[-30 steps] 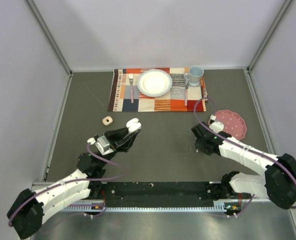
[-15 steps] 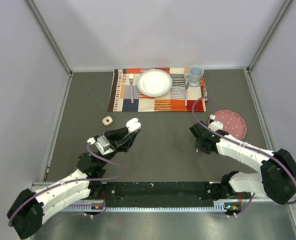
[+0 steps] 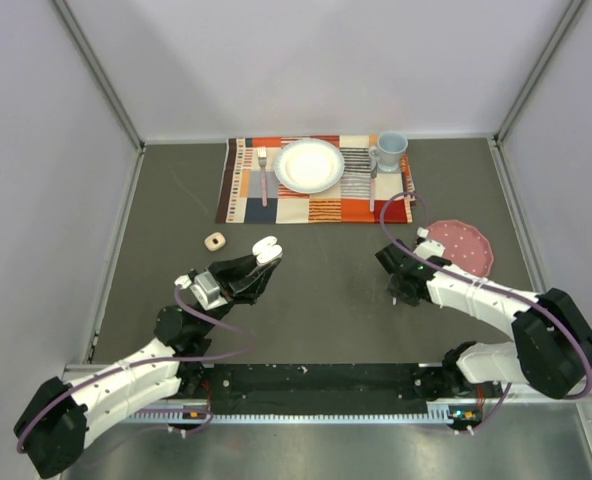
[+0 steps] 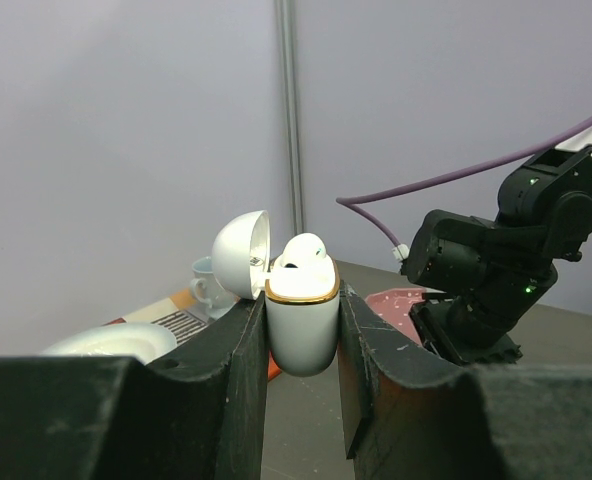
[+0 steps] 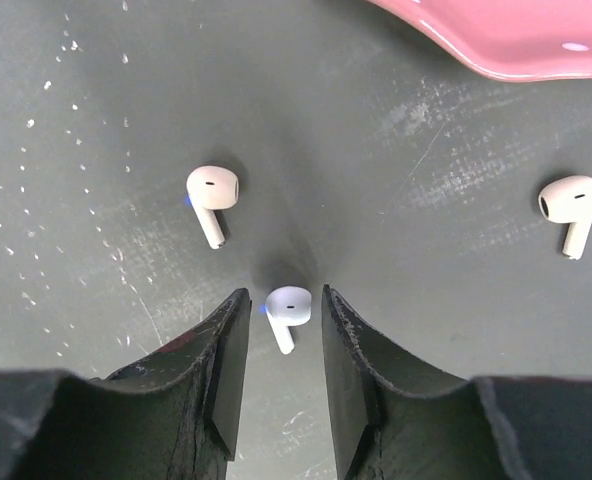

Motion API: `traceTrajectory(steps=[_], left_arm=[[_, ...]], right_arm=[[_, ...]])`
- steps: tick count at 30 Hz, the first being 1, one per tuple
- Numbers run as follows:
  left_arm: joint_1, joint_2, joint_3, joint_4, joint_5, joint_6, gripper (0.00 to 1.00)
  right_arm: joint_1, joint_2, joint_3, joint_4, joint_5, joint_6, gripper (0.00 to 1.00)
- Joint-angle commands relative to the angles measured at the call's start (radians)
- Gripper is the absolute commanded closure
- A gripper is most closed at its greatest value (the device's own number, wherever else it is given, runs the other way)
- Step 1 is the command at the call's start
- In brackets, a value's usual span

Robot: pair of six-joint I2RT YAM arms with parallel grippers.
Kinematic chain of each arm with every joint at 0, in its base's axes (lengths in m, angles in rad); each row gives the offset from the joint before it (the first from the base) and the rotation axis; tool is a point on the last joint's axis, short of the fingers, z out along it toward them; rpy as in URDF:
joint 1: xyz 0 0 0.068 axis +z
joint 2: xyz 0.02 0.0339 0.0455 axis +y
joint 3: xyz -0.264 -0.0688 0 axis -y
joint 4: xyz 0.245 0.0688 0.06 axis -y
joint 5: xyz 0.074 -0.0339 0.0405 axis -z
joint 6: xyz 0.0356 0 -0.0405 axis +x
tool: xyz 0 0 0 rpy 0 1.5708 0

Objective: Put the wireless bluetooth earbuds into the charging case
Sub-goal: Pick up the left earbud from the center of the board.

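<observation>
My left gripper (image 4: 302,340) is shut on a white charging case (image 4: 302,325) with a gold rim, held upright above the table. Its lid (image 4: 241,253) is open and one earbud (image 4: 303,252) sits in it. The held case also shows in the top view (image 3: 267,249). My right gripper (image 5: 284,312) is open and low over the table, its jaws either side of an earbud (image 5: 289,305), with a gap on each side. A second earbud (image 5: 213,190) lies just beyond it on the left, and a third earbud (image 5: 570,202) lies to the right.
A pink plate (image 3: 464,246) lies just right of the right gripper (image 3: 400,284). A small beige square case (image 3: 214,241) lies left of the left gripper. At the back, a striped placemat (image 3: 246,190) carries a white plate (image 3: 309,165), a fork (image 3: 262,172) and a blue mug (image 3: 390,150).
My right gripper has shifted slightly left and farther from the arm bases, near the pink plate. The left arm and its case have not moved.
</observation>
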Motion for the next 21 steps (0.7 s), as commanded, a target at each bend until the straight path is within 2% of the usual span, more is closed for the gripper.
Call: traceTrajectory(steps=[1, 21], left_arm=[[0.000, -0.007, -0.009, 0.035, -0.012, 0.007, 1.00], [0.001, -0.008, -0.012, 0.033, -0.022, 0.013, 1.00]], right_arm=[[-0.007, 0.005, 0.034, 0.022, 0.020, 0.007, 0.65], [-0.007, 0.045, 0.020, 0.058, 0.012, 0.001, 0.68]])
